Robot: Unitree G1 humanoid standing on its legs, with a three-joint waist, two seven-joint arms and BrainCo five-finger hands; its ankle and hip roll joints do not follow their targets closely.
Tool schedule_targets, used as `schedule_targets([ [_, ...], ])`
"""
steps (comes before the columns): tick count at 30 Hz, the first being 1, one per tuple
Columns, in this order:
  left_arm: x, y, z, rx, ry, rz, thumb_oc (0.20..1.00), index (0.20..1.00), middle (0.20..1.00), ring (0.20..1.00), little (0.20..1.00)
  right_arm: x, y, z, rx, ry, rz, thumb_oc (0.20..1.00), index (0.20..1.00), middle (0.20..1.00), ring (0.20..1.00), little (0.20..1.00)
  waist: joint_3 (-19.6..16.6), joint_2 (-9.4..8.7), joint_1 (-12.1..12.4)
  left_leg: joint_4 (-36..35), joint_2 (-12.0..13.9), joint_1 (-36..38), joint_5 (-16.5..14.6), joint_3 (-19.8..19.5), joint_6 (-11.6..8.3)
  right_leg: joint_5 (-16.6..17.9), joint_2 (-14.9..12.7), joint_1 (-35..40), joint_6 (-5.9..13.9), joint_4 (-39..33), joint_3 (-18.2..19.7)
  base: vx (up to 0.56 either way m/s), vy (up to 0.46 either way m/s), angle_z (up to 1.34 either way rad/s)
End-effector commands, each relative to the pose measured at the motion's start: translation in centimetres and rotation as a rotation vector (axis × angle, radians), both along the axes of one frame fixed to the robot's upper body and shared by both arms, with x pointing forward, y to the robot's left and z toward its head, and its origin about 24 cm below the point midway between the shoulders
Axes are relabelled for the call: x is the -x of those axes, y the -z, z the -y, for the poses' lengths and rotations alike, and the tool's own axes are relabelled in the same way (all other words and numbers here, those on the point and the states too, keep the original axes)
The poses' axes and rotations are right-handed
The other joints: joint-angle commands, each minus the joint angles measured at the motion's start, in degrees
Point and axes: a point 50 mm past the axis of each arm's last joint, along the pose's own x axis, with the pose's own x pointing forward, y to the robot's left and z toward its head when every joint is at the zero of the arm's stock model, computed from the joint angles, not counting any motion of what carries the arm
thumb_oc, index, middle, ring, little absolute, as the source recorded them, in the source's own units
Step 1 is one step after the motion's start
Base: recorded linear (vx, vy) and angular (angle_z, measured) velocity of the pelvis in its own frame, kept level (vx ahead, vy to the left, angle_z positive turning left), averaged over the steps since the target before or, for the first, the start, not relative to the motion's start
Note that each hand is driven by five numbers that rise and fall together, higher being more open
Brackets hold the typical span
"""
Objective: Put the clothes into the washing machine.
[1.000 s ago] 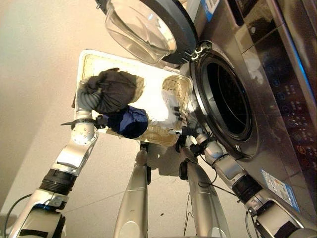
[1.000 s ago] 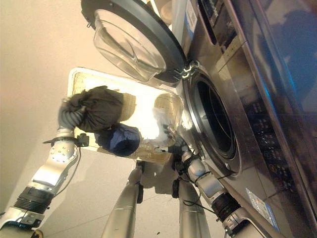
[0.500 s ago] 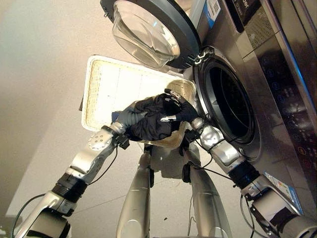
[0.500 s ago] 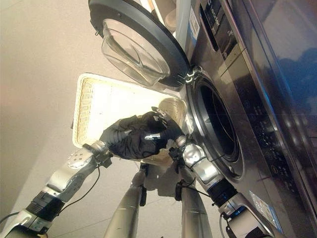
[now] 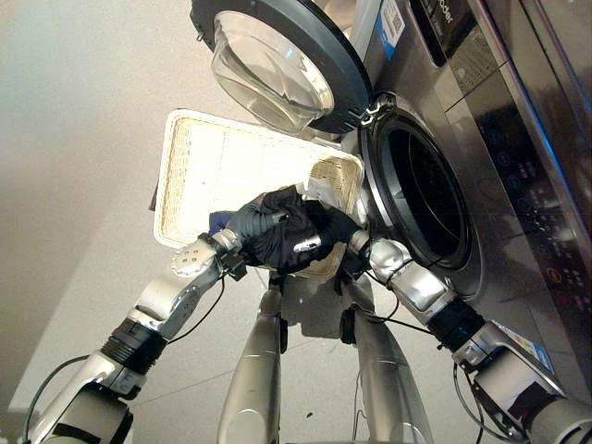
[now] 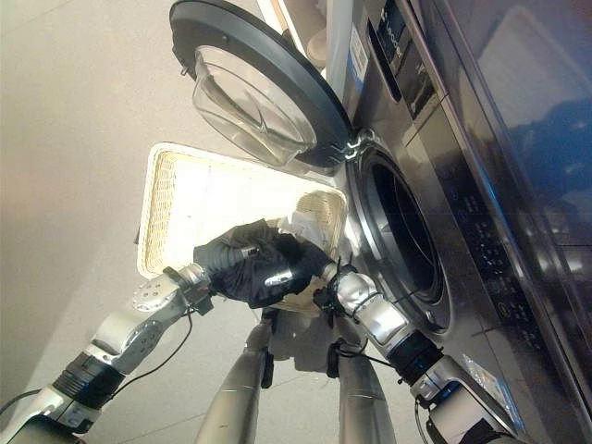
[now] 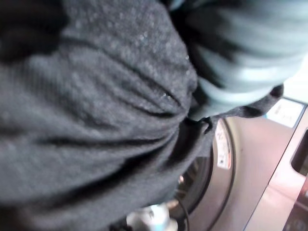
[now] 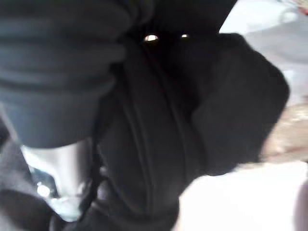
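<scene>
Straddling basket rim (image 5: 174, 176), dark garment (image 5: 277, 231) (both hands (image 5: 242, 220) (image 5: 319, 242) around it) beside open drum (image 5: 421, 194)

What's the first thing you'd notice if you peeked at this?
Both robot hands, left and right, are bunched into a dark cloth over a white basket on the floor. Right beside it stands a big washer, its round door swung wide open and the drum dark inside.
</scene>
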Motion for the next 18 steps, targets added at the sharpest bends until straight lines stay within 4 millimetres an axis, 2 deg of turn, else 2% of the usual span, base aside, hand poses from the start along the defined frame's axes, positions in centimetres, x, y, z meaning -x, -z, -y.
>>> schedule_targets([
  [1, 2.3, -5.5, 4.7, 0.173, 0.283, 0.231, 0.2, 0.2, 0.2, 0.2, 0.2, 1.1, 0.8, -2.2, 0.251, -0.212, -0.018, 1.0, 1.0, 1.0, 1.0, 1.0, -1.39, 2.6, -0.79, -0.63, -2.75, -0.97, -0.31, 2.96, 1.86, -2.82, -1.86, 2.26, 7.37, -0.49, -1.26, 0.0, 0.0, 0.0],
  [5, 2.6, -5.9, 5.1, 0.186, 0.308, 0.233, 0.2, 0.2, 0.2, 0.2, 0.2, 1.0, 1.3, -1.6, 0.313, -0.211, -0.031, 1.0, 1.0, 1.0, 1.0, 1.0, -1.39, 2.32, -0.82, -0.34, -2.73, -1.32, -0.32, 2.96, 1.87, -2.64, -1.9, 2.04, 7.27, -0.58, -1.09, 0.0, 0.0, 0.0],
  [10, 2.7, -5.8, 5.6, 0.205, 0.337, 0.216, 0.2, 0.2, 0.2, 0.2, 0.2, 0.9, 1.1, -1.7, 0.251, -0.207, -0.057, 1.0, 1.0, 1.0, 1.0, 1.0, -1.39, 2.29, -0.98, -0.12, -2.88, -1.63, -0.38, 2.96, 1.92, -2.41, -1.93, 1.64, 7.18, -0.62, -0.87, 0.01, 0.001, -0.01],
  [11, 2.8, -5.6, 5.8, 0.209, 0.348, 0.203, 0.2, 0.2, 0.2, 0.2, 0.2, 0.9, 1.0, -2.0, 0.174, -0.193, -0.066, 0.442, 0.442, 0.442, 0.442, 0.442, -1.39, 2.35, -1.1, 0.05, -2.94, -1.87, -0.44, 2.9, 1.98, -2.4, -1.91, 1.35, 7.13, -0.49, -0.76, 0.0, 0.0, 0.0],
  [12, 2.8, -5.6, 5.8, 0.21, 0.349, 0.202, 0.2, 0.2, 0.2, 0.2, 0.2, 0.9, 1.0, -2.0, 0.168, -0.193, -0.068, 0.282, 0.282, 0.282, 0.282, 0.282, -1.39, 2.35, -1.1, 0.07, -2.94, -1.89, -0.45, 2.9, 1.98, -2.4, -1.91, 1.31, 7.13, -0.47, -0.74, 0.0, 0.0, 0.0],
  [13, 2.9, -5.2, 6.1, 0.22, 0.355, 0.179, 0.2, 0.2, 0.2, 0.2, 0.2, 1.0, 0.7, -2.3, 0.071, -0.178, -0.078, 0.2, 0.2, 0.2, 0.2, 0.2, -1.39, 2.47, -1.23, 0.14, -3.0, -2.03, -0.47, 2.91, 2.0, -2.38, -1.95, 1.13, 7.07, -0.41, -0.69, 0.0, 0.0, 0.0],
  [18, 2.6, -3.7, 6.7, 0.267, 0.337, 0.12, 0.2, 0.2, 0.2, 0.2, 0.2, 1.3, 1.3, -2.8, -0.174, -0.098, -0.166, 0.2, 0.2, 0.2, 0.2, 0.2, -1.39, 2.94, -2.04, 0.64, -3.3, -2.86, -0.59, 3.1, 2.01, -2.36, -1.9, 0.12, 6.98, -0.1, -0.23, 0.01, 0.036, -0.05],
])
